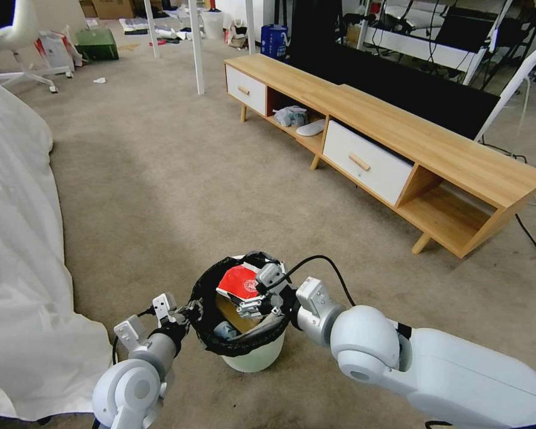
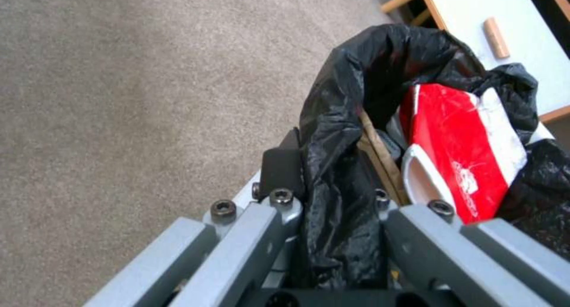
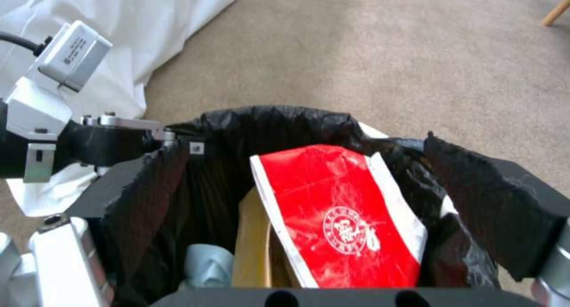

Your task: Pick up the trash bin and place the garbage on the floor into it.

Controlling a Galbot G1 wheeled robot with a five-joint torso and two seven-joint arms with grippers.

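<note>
left gripper clamped on the bag-lined rim of the trash bin | right gripper above the bin mouth, jaws spread apart, gripping nothing | red-white packet and brown paper bag inside bin | bin over the floor, beside a white sheet

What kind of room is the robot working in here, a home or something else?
Probably a mock living room set up inside a lab or workshop. A low wooden TV cabinet stands on beige carpet beside a white-draped piece of furniture, yet cardboard boxes and metal equipment frames crowd the far end.
</note>
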